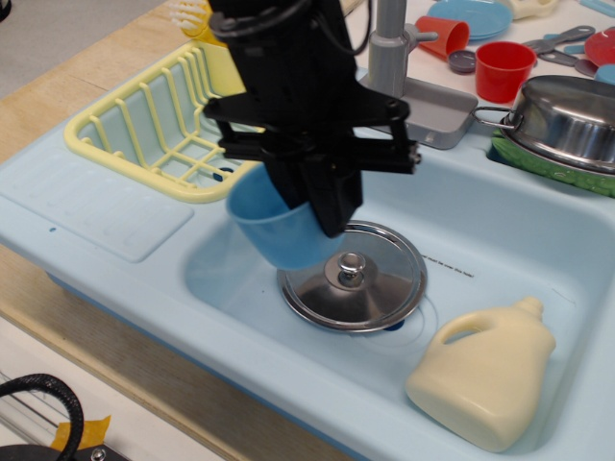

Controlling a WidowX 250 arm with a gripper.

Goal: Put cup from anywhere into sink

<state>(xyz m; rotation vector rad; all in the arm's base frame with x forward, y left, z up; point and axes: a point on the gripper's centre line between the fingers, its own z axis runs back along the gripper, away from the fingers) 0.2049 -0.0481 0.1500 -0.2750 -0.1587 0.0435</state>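
Observation:
The blue cup (272, 227) hangs tilted in my black gripper (322, 197), which is shut on its right rim. The cup is in the air over the left part of the pale blue sink (500, 240), just above the edge of a round steel lid (353, 276) lying on the sink floor. The grey faucet (389, 48) stands at the back of the sink, partly hidden behind my arm.
A cream detergent bottle (485, 370) lies in the sink's front right. A yellow dish rack (159, 125) sits on the drainboard at the left. A steel pot (567, 120), a red cup (503, 69), an orange-red cup (444, 36) and dishes stand at the back right.

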